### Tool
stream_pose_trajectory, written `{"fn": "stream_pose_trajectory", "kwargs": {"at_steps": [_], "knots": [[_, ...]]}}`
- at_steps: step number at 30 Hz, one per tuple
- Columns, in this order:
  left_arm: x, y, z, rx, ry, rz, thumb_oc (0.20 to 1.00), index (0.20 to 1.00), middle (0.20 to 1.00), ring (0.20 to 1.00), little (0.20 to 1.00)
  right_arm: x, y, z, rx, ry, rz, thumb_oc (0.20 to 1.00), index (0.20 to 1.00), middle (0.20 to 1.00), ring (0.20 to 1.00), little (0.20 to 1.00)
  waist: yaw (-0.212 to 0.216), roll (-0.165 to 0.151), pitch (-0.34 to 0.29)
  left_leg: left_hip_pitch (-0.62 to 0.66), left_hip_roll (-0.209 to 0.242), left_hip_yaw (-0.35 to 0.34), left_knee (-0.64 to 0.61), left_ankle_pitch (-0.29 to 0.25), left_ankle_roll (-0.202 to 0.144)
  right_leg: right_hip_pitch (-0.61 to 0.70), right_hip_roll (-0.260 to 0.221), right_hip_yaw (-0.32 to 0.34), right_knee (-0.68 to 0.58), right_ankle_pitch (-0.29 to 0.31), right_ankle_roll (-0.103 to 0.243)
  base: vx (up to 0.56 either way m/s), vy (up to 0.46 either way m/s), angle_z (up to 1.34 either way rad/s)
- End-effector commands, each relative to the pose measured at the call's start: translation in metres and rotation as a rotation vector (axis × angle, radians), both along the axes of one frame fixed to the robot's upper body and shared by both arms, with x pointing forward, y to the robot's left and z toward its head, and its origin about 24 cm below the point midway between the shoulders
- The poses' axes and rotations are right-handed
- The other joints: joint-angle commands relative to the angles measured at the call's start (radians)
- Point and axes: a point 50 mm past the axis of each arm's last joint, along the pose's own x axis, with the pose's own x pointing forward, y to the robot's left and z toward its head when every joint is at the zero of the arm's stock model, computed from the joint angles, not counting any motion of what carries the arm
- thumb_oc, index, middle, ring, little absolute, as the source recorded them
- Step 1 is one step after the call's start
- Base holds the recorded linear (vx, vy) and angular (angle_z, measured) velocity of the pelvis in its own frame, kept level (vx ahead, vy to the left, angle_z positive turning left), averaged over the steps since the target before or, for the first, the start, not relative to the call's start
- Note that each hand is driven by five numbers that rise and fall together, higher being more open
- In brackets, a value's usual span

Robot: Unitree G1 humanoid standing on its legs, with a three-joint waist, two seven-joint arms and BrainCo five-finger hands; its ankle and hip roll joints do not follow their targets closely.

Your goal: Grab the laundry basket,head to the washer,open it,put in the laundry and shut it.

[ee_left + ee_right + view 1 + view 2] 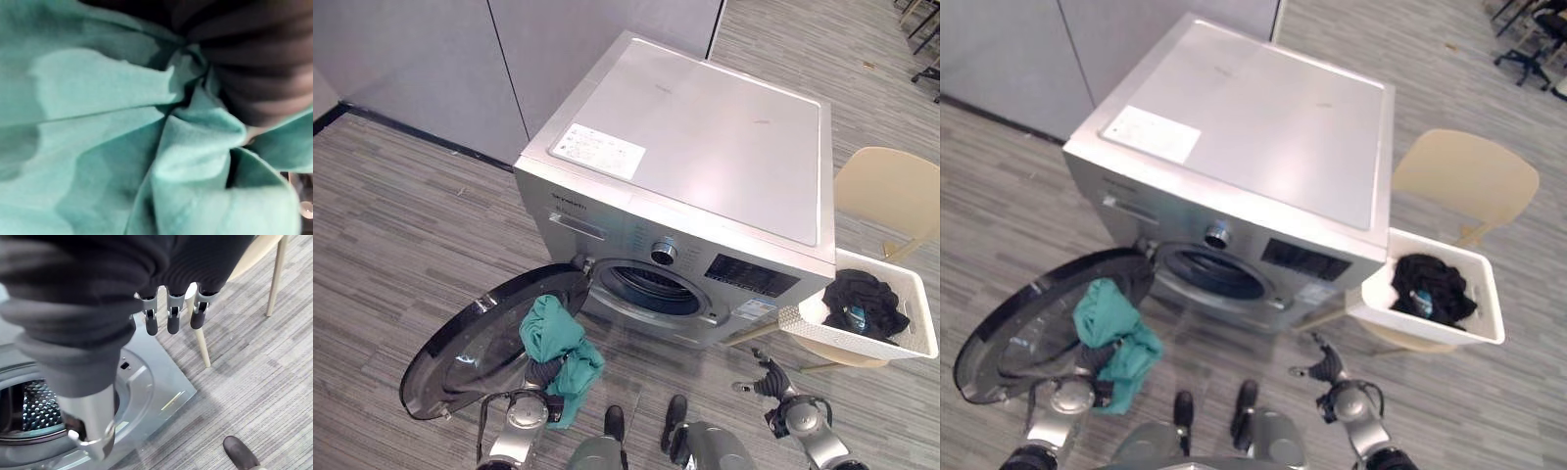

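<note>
A silver front-loading washer (685, 147) stands ahead with its round glass door (470, 338) swung wide open to the left, so the drum opening (651, 287) shows. My left hand (546, 374) is shut on a bunched teal garment (553, 338), held low in front of the door and left of the opening. In the left wrist view the teal cloth (98, 122) wraps over the hand's dark cover (254, 63). My right hand (769, 380) hangs open and empty low at the washer's right front corner. A white laundry basket (862, 345) holds dark clothes (867, 304).
The basket rests on a beige chair (891, 186) right of the washer; a chair leg (200, 340) shows past my right fingers (171, 318). Grey wall panels stand behind the washer. Striped grey floor lies all around.
</note>
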Motion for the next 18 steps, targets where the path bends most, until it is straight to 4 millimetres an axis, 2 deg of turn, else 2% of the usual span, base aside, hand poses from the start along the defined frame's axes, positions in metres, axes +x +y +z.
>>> {"fn": "stream_pose_trajectory", "kwargs": {"at_steps": [1, 2, 3, 4, 5, 6, 7, 8, 9, 12, 13, 14, 15, 16, 18], "knots": [[0.01, -0.009, 0.006, -0.056, -0.082, 0.042, 0.2, 0.2, 0.2, 0.2, 0.2, 0.014, -0.026, 0.016, -0.041, -0.08, -0.051, 1.0, 1.0, 1.0, 1.0, 1.0, 0.031, 0.0, -0.017, -0.084, 0.012, -0.14, 0.252, -0.095, -0.015, 0.124, 0.038, 0.032, -0.196, -0.019, 0.018, 0.01, -0.017, -0.19], [0.011, -0.009, 0.005, -0.054, -0.079, 0.047, 0.2, 0.2, 0.2, 0.2, 0.2, 0.015, -0.027, 0.017, -0.042, -0.084, -0.06, 1.0, 1.0, 1.0, 1.0, 1.0, 0.033, 0.0, -0.017, -0.101, -0.009, -0.163, 0.24, -0.108, -0.014, 0.13, 0.036, 0.04, -0.199, -0.021, 0.02, 0.02, -0.015, -0.18], [0.011, -0.009, 0.005, -0.054, -0.079, 0.046, 0.2, 0.2, 0.2, 0.2, 0.2, 0.015, -0.027, 0.017, -0.042, -0.084, -0.06, 1.0, 1.0, 1.0, 1.0, 1.0, 0.032, 0.0, -0.017, -0.101, -0.01, -0.164, 0.241, -0.108, -0.014, 0.131, 0.036, 0.039, -0.2, -0.021, 0.02, 0.07, 0.011, -0.2], [0.011, -0.008, 0.005, -0.045, -0.079, 0.045, 0.2, 0.2, 0.2, 0.2, 0.2, 0.015, -0.03, 0.018, -0.036, -0.089, -0.074, 1.0, 1.0, 1.0, 1.0, 1.0, 0.029, 0.007, -0.025, -0.11, -0.035, -0.184, 0.197, -0.102, -0.014, 0.141, 0.04, 0.054, -0.204, -0.024, 0.024, 0.06, 0.013, -0.2], [0.011, -0.008, 0.005, -0.045, -0.079, 0.045, 0.2, 0.2, 0.2, 0.2, 0.2, 0.015, -0.03, 0.018, -0.036, -0.089, -0.074, 1.0, 1.0, 1.0, 1.0, 1.0, 0.03, 0.007, -0.025, -0.11, -0.035, -0.184, 0.196, -0.102, -0.014, 0.141, 0.04, 0.054, -0.204, -0.024, 0.024, 0.11, 0.034, -0.16], [0.012, -0.006, 0.007, -0.032, -0.08, 0.035, 0.2, 0.2, 0.2, 0.2, 0.2, 0.013, -0.033, 0.017, -0.042, -0.083, -0.08, 1.0, 1.0, 1.0, 1.0, 1.0, 0.027, 0.019, -0.026, -0.135, -0.044, -0.177, 0.148, -0.065, -0.021, 0.147, 0.049, 0.064, -0.2, -0.031, 0.027, 0.05, 0.021, -0.01], [0.011, -0.006, 0.007, -0.032, -0.08, 0.035, 0.2, 0.2, 0.2, 0.2, 0.2, 0.013, -0.033, 0.017, -0.042, -0.083, -0.079, 1.0, 1.0, 1.0, 1.0, 1.0, 0.028, 0.018, -0.026, -0.133, -0.045, -0.176, 0.144, -0.063, -0.021, 0.147, 0.048, 0.065, -0.2, -0.031, 0.027, 0.06, 0.033, -0.01], [0.014, -0.005, 0.009, -0.023, -0.089, 0.031, 0.2, 0.2, 0.2, 0.2, 0.2, 0.013, -0.034, 0.016, -0.045, -0.082, -0.084, 1.0, 1.0, 1.0, 1.0, 1.0, 0.027, 0.024, -0.021, -0.149, -0.039, -0.161, 0.128, -0.038, -0.027, 0.145, 0.051, 0.067, -0.194, -0.038, 0.027, -0.01, 0.052, -0.08], [0.023, -0.007, 0.017, -0.007, -0.126, 0.002, 0.2, 0.2, 0.2, 0.2, 0.2, 0.012, -0.036, 0.017, -0.049, -0.085, -0.1, 1.0, 1.0, 1.0, 1.0, 1.0, 0.017, 0.042, -0.004, -0.184, -0.006, -0.088, 0.099, 0.003, -0.032, 0.131, 0.054, 0.064, -0.171, -0.056, 0.027, -0.01, 0.053, -0.06], [0.029, -0.009, 0.022, 0.007, -0.153, -0.022, 0.2, 0.2, 0.2, 0.2, 0.2, 0.012, -0.037, 0.018, -0.053, -0.09, -0.101, 1.0, 1.0, 1.0, 1.0, 1.0, 0.014, 0.047, 0.008, -0.211, 0.009, -0.062, 0.116, 0.01, -0.03, 0.117, 0.051, 0.062, -0.142, -0.07, 0.022, -0.05, 0.074, 0.04], [0.045, -0.014, 0.036, 0.015, -0.224, -0.054, 0.2, 0.2, 0.2, 0.2, 0.2, 0.02, -0.035, 0.024, -0.063, -0.121, -0.084, 1.0, 1.0, 1.0, 1.0, 1.0, 0.004, 0.066, 0.047, -0.253, 0.023, -0.058, 0.162, 0.009, -0.022, 0.042, 0.044, 0.061, -0.017, -0.097, 0.011, -0.1, 0.104, -0.19], [0.045, -0.014, 0.036, 0.015, -0.225, -0.054, 0.2, 0.2, 0.2, 0.2, 0.2, 0.02, -0.035, 0.024, -0.063, -0.122, -0.084, 1.0, 1.0, 1.0, 1.0, 1.0, 0.004, 0.066, 0.044, -0.259, 0.022, -0.059, 0.166, 0.007, -0.022, 0.035, 0.043, 0.061, -0.011, -0.1, 0.011, -0.14, 0.171, -0.68], [0.053, -0.017, 0.042, 0.02, -0.256, -0.069, 0.2, 0.2, 0.2, 0.2, 0.2, 0.024, -0.034, 0.027, -0.057, -0.135, -0.083, 1.0, 1.0, 1.0, 1.0, 1.0, -0.006, 0.077, 0.062, -0.273, 0.035, -0.05, 0.185, 0.003, -0.017, -0.022, 0.042, 0.068, 0.07, -0.115, 0.004, -0.17, 0.21, -0.68], [0.076, -0.024, 0.064, 0.038, -0.354, -0.107, 0.2, 0.2, 0.2, 0.2, 0.2, 0.031, -0.031, 0.032, -0.03, -0.169, -0.095, 1.0, 1.0, 1.0, 1.0, 1.0, -0.021, 0.085, 0.109, -0.373, 0.042, -0.02, 0.338, -0.041, 0.01, -0.151, 0.015, 0.084, 0.257, -0.167, -0.014, -0.17, 0.209, -0.5], [0.082, -0.025, 0.071, 0.052, -0.383, -0.124, 0.2, 0.2, 0.2, 0.2, 0.2, 0.031, -0.031, 0.033, -0.024, -0.175, -0.103, 1.0, 1.0, 1.0, 1.0, 1.0, -0.025, 0.088, 0.117, -0.394, 0.047, -0.007, 0.373, -0.058, 0.018, -0.187, 0.005, 0.085, 0.312, -0.186, -0.023, -0.06, 0.117, -0.14]]}}
